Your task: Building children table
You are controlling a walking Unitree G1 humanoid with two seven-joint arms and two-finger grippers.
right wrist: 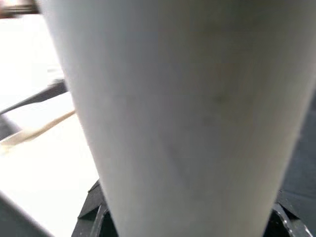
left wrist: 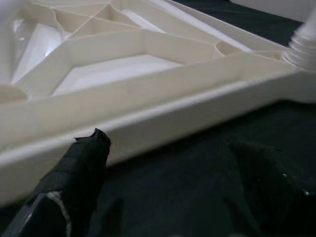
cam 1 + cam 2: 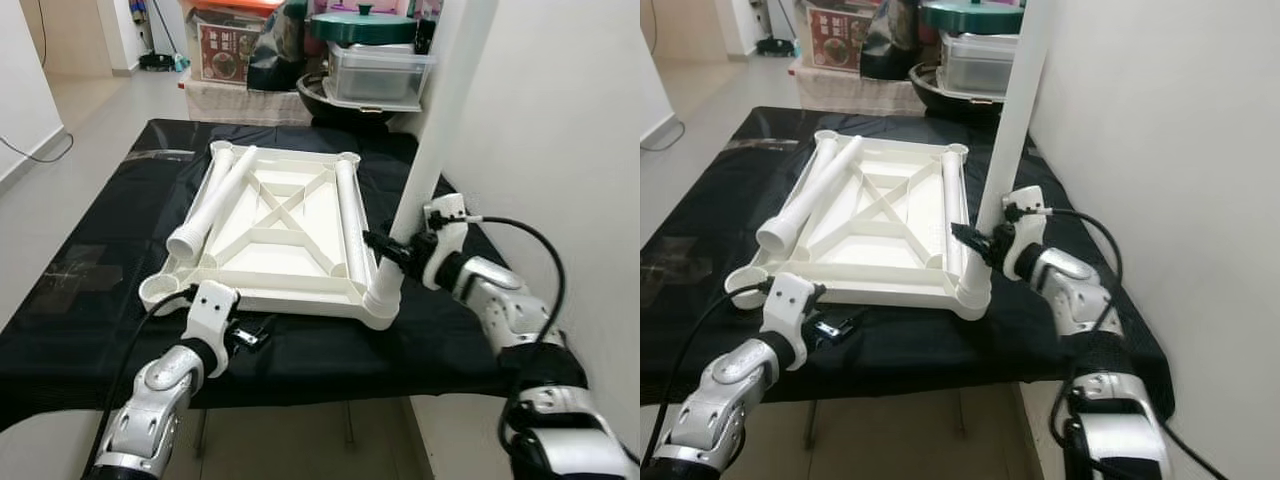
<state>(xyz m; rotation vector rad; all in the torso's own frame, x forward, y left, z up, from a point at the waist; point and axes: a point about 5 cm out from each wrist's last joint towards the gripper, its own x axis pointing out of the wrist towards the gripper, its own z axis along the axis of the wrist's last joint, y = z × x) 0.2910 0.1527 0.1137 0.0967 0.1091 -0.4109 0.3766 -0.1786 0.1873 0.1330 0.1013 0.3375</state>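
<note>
A white children's table top [image 3: 290, 298] lies upside down on a black cloth-covered surface [image 3: 100, 280]. One white leg [image 3: 440, 120] stands upright in the top's near right corner socket [image 3: 382, 300]. My right gripper [image 3: 395, 248] is shut on this leg low down; in the right wrist view the leg [image 1: 187, 108] sits between the black fingers [image 1: 94, 212]. Two loose legs [image 3: 215, 200] lie along the top's left side and one [image 3: 347, 215] along its right. My left gripper [image 3: 250, 333] rests open on the cloth just before the front rim [image 2: 148, 123], holding nothing.
A white wall [image 3: 560, 120] runs close along the right. At the far end stand a clear bin with a green lid [image 3: 375, 60], a dark bowl [image 3: 330, 100] and a cardboard box [image 3: 225, 45]. Bare floor [image 3: 70, 170] lies to the left.
</note>
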